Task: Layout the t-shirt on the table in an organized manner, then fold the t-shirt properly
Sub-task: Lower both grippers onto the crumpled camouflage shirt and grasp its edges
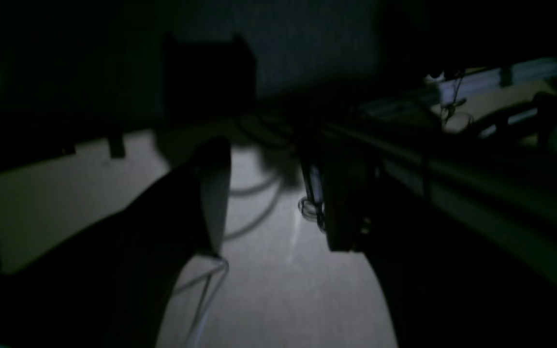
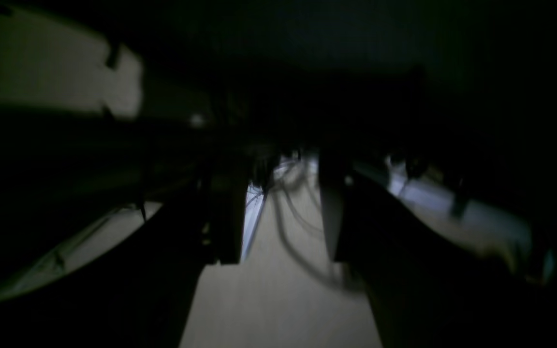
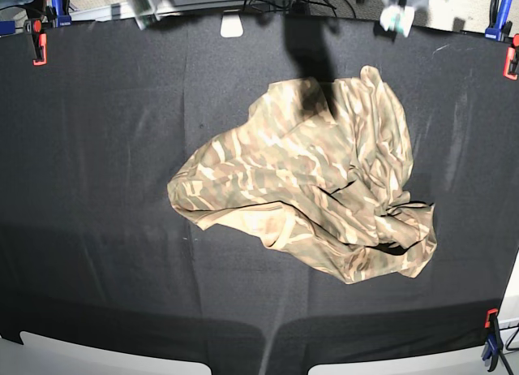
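The t-shirt [image 3: 316, 192], in tan, brown and cream camouflage, lies crumpled in a heap right of the middle of the black-clothed table [image 3: 97, 164]. Neither arm touches it. Only blurred bits of the arms show at the far edge in the base view: the left arm [image 3: 399, 14] at top right, the right arm [image 3: 144, 3] at top left. In the dark left wrist view, my left gripper [image 1: 273, 193] stands open over pale floor, nothing between its fingers. My right gripper [image 2: 283, 232] is likewise open and empty in the right wrist view.
Red and blue clamps hold the cloth at the far left [image 3: 38, 42], far right [image 3: 493, 18] and near right [image 3: 491, 334]. A small white tag [image 3: 232, 24] sits at the far edge. Dark cables [image 1: 259, 193] trail across the floor below the grippers.
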`<state>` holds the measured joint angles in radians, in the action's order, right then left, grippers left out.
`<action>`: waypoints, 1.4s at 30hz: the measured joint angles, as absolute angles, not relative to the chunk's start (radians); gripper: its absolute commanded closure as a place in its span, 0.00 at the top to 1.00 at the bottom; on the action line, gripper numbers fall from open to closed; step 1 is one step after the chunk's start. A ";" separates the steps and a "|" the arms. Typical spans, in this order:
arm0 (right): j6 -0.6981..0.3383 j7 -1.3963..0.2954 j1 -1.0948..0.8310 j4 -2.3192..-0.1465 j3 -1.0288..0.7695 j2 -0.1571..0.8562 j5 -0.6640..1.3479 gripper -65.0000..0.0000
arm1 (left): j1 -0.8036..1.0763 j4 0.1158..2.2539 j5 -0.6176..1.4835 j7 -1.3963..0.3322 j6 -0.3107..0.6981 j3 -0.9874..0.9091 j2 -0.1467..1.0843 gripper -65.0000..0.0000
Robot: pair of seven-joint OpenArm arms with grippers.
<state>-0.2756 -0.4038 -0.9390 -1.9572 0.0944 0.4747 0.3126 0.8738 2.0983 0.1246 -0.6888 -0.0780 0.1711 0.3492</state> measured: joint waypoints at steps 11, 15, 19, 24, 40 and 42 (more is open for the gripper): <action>-0.556 -0.430 -0.648 -1.959 0.095 0.377 0.307 0.38 | 0.649 2.098 0.126 -0.879 -0.078 0.173 0.344 0.45; -0.665 -0.439 -0.504 -1.959 0.096 0.346 0.309 0.38 | 0.525 2.098 0.126 -0.913 -0.077 0.173 0.342 0.45; -0.677 -0.441 -0.405 -1.959 0.096 0.328 0.307 0.38 | 0.430 2.098 0.126 -0.902 -0.078 0.174 0.343 0.45; -0.690 -0.497 -0.295 -1.959 0.101 0.329 0.232 0.38 | 0.378 2.098 0.128 -0.842 -0.077 0.174 0.344 0.45; -0.700 -0.518 -0.026 -1.959 0.655 0.469 -0.071 0.38 | 0.371 2.098 -0.089 -0.879 -0.071 0.175 0.344 0.45; -0.703 -0.519 0.004 -1.959 0.702 0.469 -0.107 0.38 | 0.371 2.098 -0.112 -0.893 -0.071 0.175 0.344 0.45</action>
